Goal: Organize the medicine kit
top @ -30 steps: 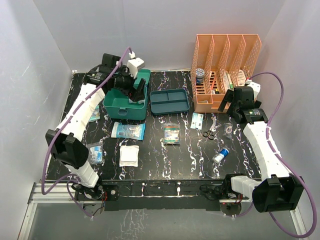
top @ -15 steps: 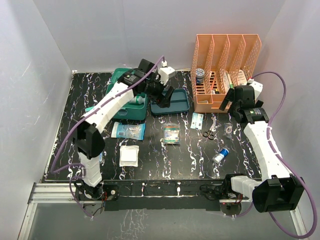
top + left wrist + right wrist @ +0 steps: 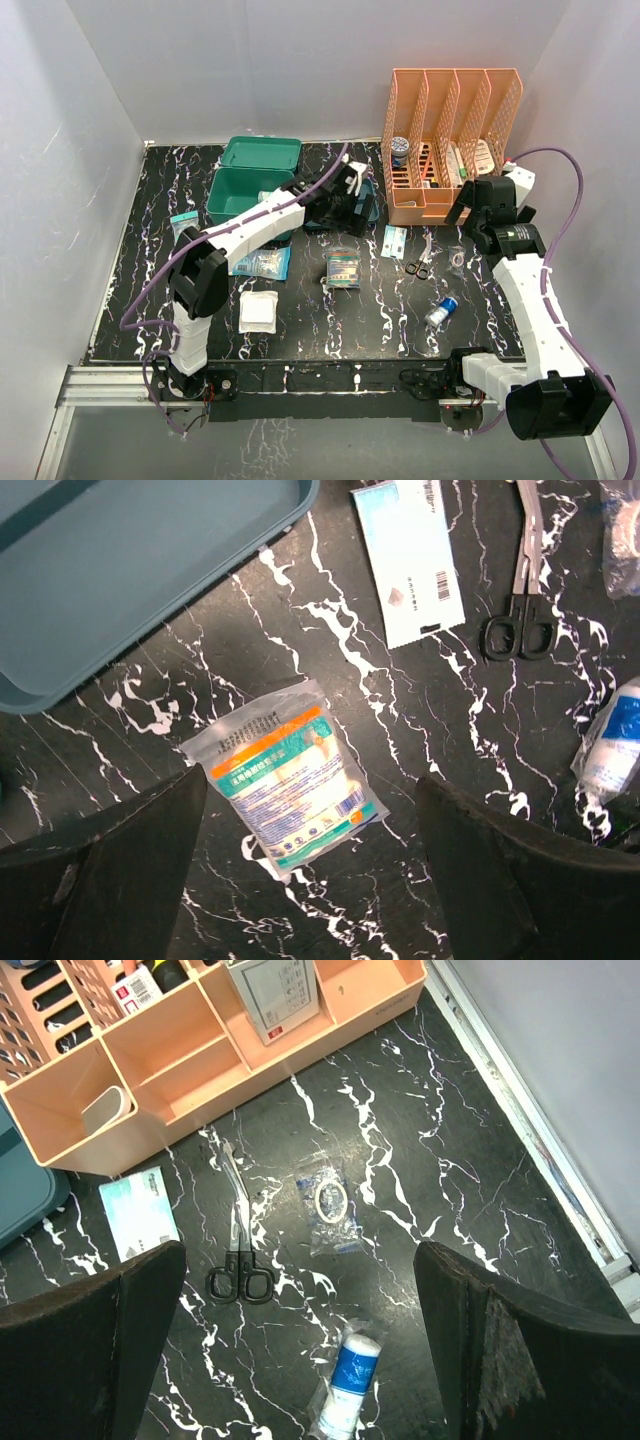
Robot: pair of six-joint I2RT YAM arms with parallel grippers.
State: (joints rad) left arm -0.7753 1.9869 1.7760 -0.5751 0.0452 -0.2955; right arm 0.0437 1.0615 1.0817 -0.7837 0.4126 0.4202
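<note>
The medicine kit [image 3: 248, 187], a teal-green box, stands open at the back left with its lid [image 3: 262, 152] laid back. My left gripper [image 3: 342, 210] is open and empty, reaching over the blue-teal tray [image 3: 372, 203]. In the left wrist view the left gripper [image 3: 312, 865] hangs above a clear packet with an orange and teal label [image 3: 284, 774], which also shows in the top view [image 3: 342, 267]. My right gripper [image 3: 470, 216] is open and empty beside the orange rack [image 3: 455, 140]. In the right wrist view the right gripper [image 3: 300, 1300] is above scissors [image 3: 238, 1245], a small ring bag [image 3: 330, 1205] and a bandage roll [image 3: 348, 1375].
Loose on the black marbled table [image 3: 300, 340]: a white and blue sachet [image 3: 394, 240], scissors [image 3: 420, 263], a ring bag [image 3: 457, 262], a bandage roll [image 3: 441, 310], a white gauze pad [image 3: 259, 311], a blue and white packet [image 3: 256, 262] and a small packet [image 3: 185, 226] at far left.
My left arm has swung right from the medicine kit to above the tray and labelled packet. My right arm has shifted slightly and stays open.
</note>
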